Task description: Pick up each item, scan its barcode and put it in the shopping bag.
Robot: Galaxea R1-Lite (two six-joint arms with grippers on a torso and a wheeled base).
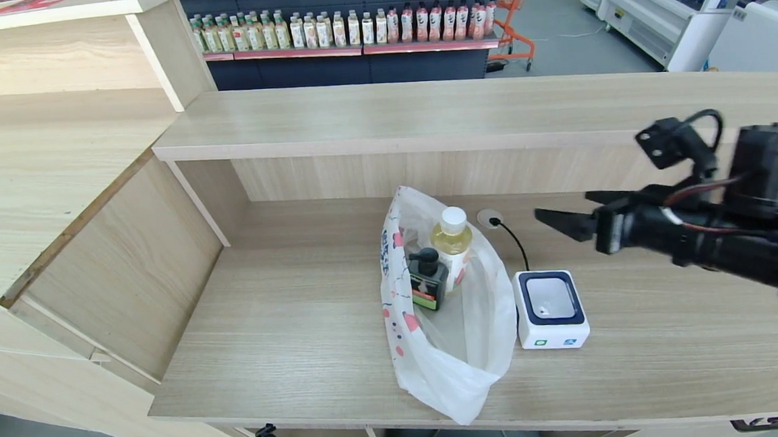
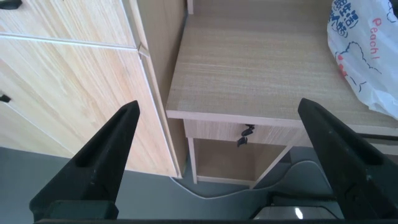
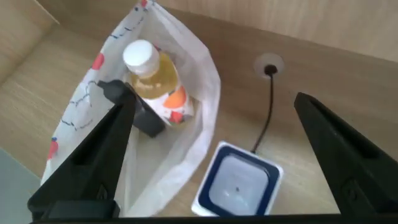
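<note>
The bag lies open in the middle of the counter, its closed end reaching the front edge. Inside it, toward the back, a yellow bottle and a dark pump bottle sit touching. The scanner stands just beside the bag on the right-edge side, its cable running back. The right gripper hangs above the scanner, jaws apart. The left gripper, jaws wide apart, is off the front left corner.
</note>
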